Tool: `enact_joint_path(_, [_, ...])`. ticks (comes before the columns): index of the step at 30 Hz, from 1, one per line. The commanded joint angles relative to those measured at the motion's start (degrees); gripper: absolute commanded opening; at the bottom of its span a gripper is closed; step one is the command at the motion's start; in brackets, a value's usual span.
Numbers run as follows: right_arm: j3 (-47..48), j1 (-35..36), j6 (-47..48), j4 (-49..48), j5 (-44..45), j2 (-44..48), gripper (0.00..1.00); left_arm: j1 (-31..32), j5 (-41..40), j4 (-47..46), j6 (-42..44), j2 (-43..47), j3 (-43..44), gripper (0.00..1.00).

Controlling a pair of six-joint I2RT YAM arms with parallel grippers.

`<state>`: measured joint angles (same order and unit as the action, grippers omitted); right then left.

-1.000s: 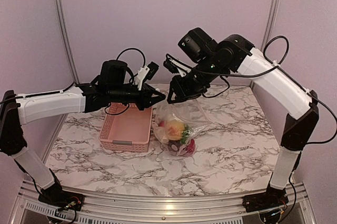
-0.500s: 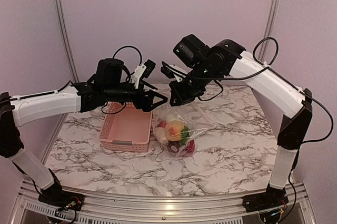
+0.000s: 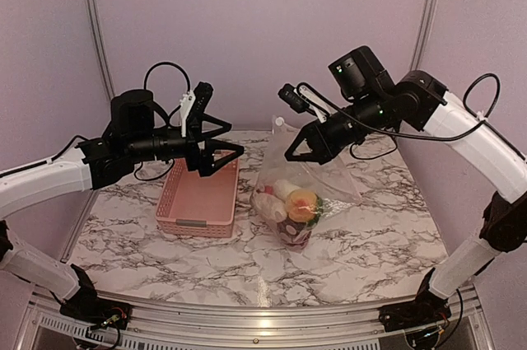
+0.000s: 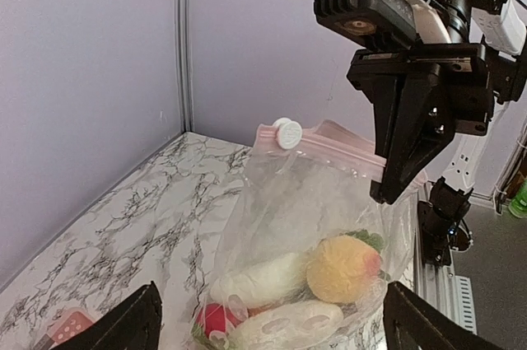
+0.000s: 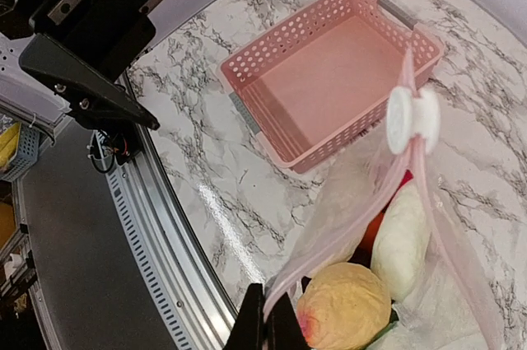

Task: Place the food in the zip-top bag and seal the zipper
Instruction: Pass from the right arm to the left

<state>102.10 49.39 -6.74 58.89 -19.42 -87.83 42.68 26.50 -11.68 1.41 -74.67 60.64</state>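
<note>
table [image 3: 370, 243]: marble-patterned, carrying the basket and the bag.
basket [image 3: 193, 222]: pink lattice plastic, on the table just left of the bag, beneath the left arm.
zip-top bag [image 3: 317, 173]: clear and crinkly, its bottom resting on the table beside the basket, its top edge held up in the air.
left gripper [image 3: 235, 136]: fingers spread wide apart, holding nothing, hovering above the basket's far end and pointing at the bag, clear of it.
right gripper [image 3: 293, 151]: fingers pressed together on the zipper near one end of the bag's top edge.
food [image 3: 292, 202]: all inside the bag, heaped at its bottom (a yellow-orange round piece, white oblong pieces, something red and a bit of green).
zipper [image 4: 333, 150]: pink strip; its two sides run apart from the slider, so the mouth gapes.
slider [image 4: 288, 132]: white, at the end away from the right gripper.
</note>
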Motion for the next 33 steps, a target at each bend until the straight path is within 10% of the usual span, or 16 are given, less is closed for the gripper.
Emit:
enact_joint_path(1, [-1.2, 0.8, 2.3, -2.3, -4.7, 1.3, 0.00, 0.2, 4.4, -2.6, 0.4, -2.2, 1.0, 0.94])
enact_joint_path(33, [-2.0, 2.3, 4.0, 3.4, -5.9, 2.5, 0.00, 2.6, 18.9, -9.9, -3.3, -15.6, 9.7, 0.32])
